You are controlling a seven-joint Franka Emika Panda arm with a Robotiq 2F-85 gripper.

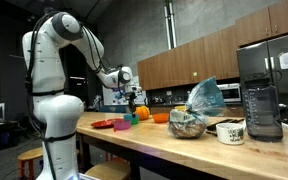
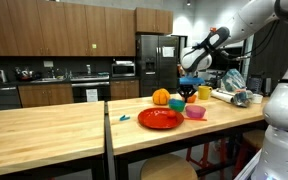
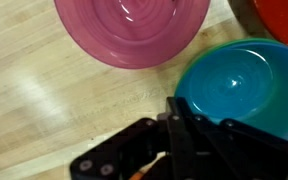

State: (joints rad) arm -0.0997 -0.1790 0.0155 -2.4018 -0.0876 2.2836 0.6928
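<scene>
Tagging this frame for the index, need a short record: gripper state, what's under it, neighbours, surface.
gripper: shut; whether it pinches anything cannot be told
under gripper: teal bowl, fingertips over its near rim; contact not clear
neighbour: pink bowl, close beside the teal bowl
also near: red plate, with an orange round thing behind it
surface: wooden counter

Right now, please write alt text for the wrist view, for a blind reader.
A shut black gripper hangs over a wooden table, its tip beside a teal bowl. A pink bowl and the edge of a red plate lie beyond.
</scene>
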